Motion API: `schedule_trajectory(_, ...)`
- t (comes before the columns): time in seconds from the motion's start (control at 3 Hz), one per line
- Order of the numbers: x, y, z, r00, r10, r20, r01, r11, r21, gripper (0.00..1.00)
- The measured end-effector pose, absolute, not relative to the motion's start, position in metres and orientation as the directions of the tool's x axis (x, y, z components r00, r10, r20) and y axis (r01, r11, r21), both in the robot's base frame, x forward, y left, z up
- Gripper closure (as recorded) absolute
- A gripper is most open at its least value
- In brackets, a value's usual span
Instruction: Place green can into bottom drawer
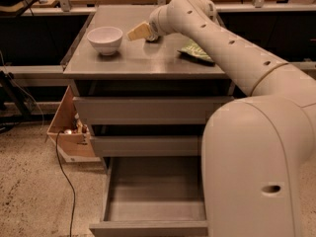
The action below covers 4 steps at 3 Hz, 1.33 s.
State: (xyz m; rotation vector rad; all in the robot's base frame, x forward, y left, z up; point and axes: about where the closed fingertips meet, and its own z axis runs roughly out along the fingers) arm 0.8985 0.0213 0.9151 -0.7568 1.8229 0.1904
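Note:
My gripper (139,31) is at the end of the beige arm, low over the back middle of the cabinet top, just right of the white bowl (104,38). The green can does not show; it is hidden or out of view. A small dark shape (153,38) lies under the wrist, and I cannot tell what it is. The bottom drawer (154,228) is pulled out below the two shut grey drawers, and its grey tray holds nothing that I can see.
A flat green crisp bag (193,51) lies on the right of the cabinet top (133,63), partly behind the arm. A wooden crate (66,132) and a black cable (64,172) are on the floor at the left. The arm's bulky base (256,167) fills the right foreground.

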Motion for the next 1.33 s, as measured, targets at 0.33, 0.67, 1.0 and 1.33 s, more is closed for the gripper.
schedule_trajectory(0.33, 0.932, 0.021, 0.903, -0.213, -0.282, -0.936, -0.515, 0.846, -0.138, 0.00)
schedule_trajectory(0.67, 0.952, 0.025, 0.891, -0.213, -0.221, -0.952, -0.486, 0.869, -0.093, 0.00)
schedule_trajectory(1.0, 0.964, 0.027, 0.875, -0.213, -0.214, -0.953, -0.478, 0.874, -0.090, 0.00)
schedule_trajectory(1.33, 0.972, 0.024, 0.867, -0.196, -0.215, -0.957, -0.473, 0.876, -0.100, 0.15)
